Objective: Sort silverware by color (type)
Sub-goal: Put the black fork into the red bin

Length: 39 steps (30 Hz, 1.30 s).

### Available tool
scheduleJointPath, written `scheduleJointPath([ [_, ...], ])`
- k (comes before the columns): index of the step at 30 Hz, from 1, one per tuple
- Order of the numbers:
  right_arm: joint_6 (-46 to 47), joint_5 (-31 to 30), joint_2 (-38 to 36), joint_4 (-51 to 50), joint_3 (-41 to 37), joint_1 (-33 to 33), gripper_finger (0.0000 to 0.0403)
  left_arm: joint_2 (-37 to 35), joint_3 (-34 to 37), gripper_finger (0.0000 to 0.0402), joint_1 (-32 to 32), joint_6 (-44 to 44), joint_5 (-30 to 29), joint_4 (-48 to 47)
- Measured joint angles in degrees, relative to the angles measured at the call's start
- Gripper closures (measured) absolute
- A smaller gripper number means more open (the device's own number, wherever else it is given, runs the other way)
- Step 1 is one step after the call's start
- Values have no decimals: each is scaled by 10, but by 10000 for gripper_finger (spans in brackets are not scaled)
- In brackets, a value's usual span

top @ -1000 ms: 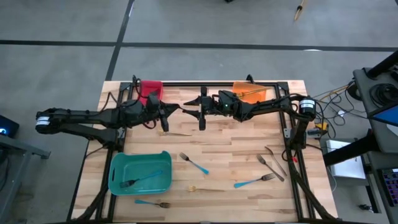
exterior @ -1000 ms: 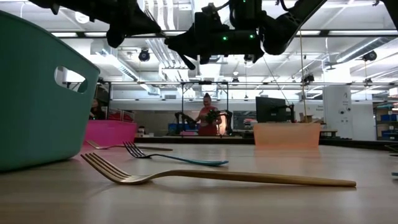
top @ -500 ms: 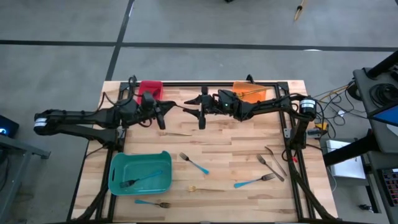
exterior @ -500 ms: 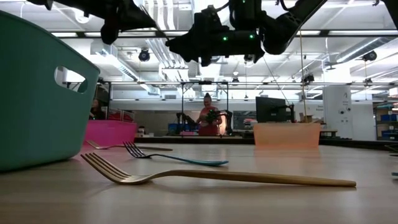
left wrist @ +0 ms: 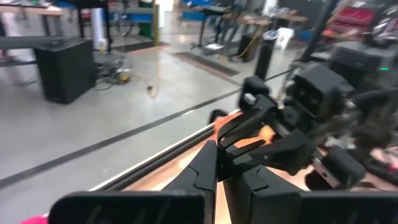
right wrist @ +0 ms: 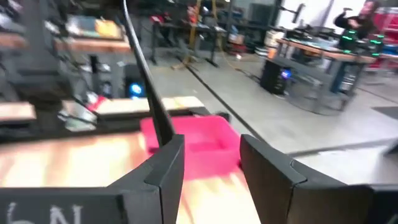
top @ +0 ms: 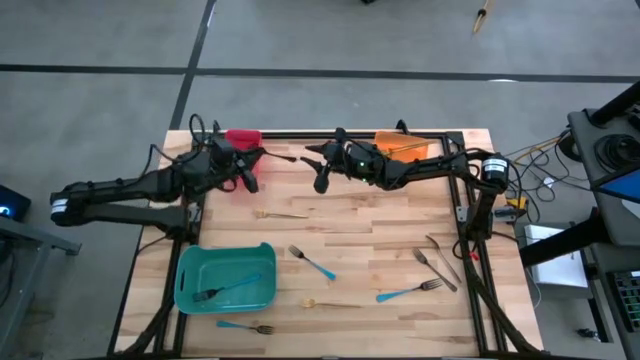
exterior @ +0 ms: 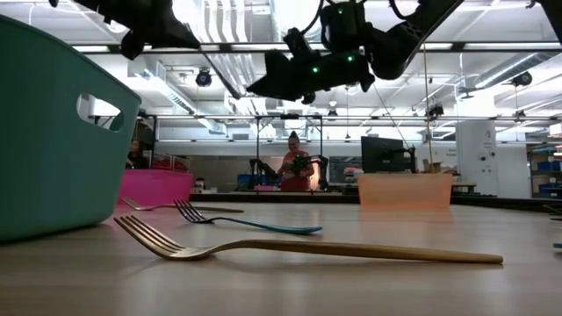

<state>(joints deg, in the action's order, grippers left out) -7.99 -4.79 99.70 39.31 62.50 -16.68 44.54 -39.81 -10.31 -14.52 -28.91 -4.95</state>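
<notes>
Across the wooden table (top: 370, 230) both dark arms reached in toward the far edge. On the left side the left gripper (top: 252, 162) hung above the boards just beside the red bin (top: 242, 138), its fingers pressed together in the left wrist view. A thin dark fork (top: 281, 156) jutted from that gripper toward the middle of the table. Near it, the right gripper (top: 319, 174) hovered close to the table's centre line, between the red bin and the orange bin (top: 405, 146). Its two fingers (right wrist: 165, 165) stood apart with nothing between them.

At the near left corner sat the teal bin (top: 185, 262), with one blue-handled fork (top: 228, 290) lying inside. Just outside its near wall lay another blue fork (top: 245, 326).

Loose on the boards were a gold fork (top: 280, 213) below the left gripper, a blue fork at centre (top: 312, 263) and a second gold fork (top: 330, 303) near the front edge. On the right side a pair of dark forks (top: 438, 265) lay side by side, well apart from the bins, and a blue fork at the right (top: 408, 292) rested just in front of them
</notes>
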Motion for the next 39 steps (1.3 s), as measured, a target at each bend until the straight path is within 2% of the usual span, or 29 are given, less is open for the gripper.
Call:
scheduleJointPath([
  [5, -40, -49, 0, -18, 0, -22, 261, 36, -68, 401, -58, 47, 0, -74],
  [9, -78, -99, 0, -31, 0, -48, 259, 91, -158, 401, -129, 97, 7, -195],
  [17, -74, -95, 0, -35, 0, -105, 268, 258, -402, 401, -304, 158, 143, -549],
  [22, -91, -87, 0, -46, 0, -139, 276, 378, -482, 401, -414, 216, 254, -648],
  [26, -87, -87, 0, -62, 0, -170, 282, 465, -531, 401, -467, 239, 301, -731],
  [39, -96, -85, 0, -86, 0, -224, 299, 570, -553, 401, -478, 268, 311, -731],
])
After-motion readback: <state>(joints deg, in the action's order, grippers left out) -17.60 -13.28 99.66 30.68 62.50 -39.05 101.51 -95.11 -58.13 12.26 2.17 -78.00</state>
